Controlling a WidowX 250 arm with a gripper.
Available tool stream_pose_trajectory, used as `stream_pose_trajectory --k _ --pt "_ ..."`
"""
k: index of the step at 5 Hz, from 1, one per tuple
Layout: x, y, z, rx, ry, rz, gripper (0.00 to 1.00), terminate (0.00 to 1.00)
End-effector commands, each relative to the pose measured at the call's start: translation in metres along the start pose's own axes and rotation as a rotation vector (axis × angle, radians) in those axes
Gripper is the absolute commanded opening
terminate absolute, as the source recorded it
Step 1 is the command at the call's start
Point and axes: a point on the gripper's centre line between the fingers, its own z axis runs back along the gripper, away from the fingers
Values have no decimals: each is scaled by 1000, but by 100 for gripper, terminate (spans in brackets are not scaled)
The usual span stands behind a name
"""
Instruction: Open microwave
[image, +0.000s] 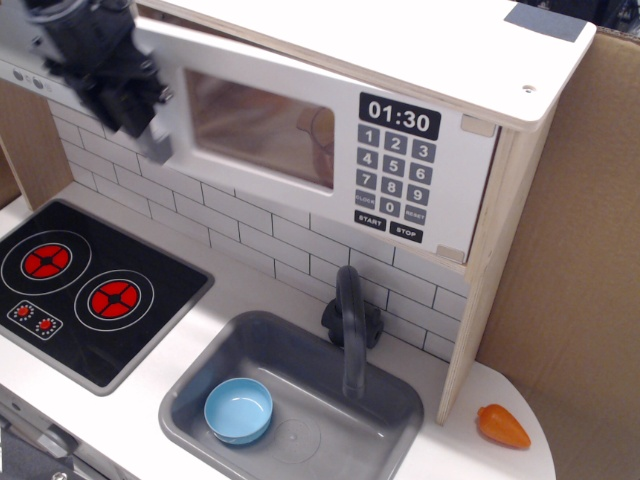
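Observation:
The white toy microwave (440, 70) sits up in the shelf, with a black clock display and keypad (395, 165) on its right. Its clear-window door (262, 130) stands swung out a little on the left side, hinged on the keypad side. My black gripper (122, 100) is at the door's left edge, shut on the grey bar handle (159, 146), whose lower end shows under the fingers. The gripper looks blurred with motion. Something orange-brown shows dimly behind the window.
A black stovetop (80, 285) with red burners lies at the lower left. A grey sink (180, 405) holds a blue bowl (238, 410), with a dark faucet (350, 320) behind it. An orange toy carrot (502, 425) lies on the counter's right corner. A cardboard wall (580, 250) stands to the right.

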Motion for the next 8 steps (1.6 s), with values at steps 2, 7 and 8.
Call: stream_pose_trajectory --k 2,7,8 --pt "-69 -45 60 -142 280 -84 100 0" --pt "24 -12 95 -171 198 410 100 0" --pt "11 -10 60 -25 178 364 100 0"
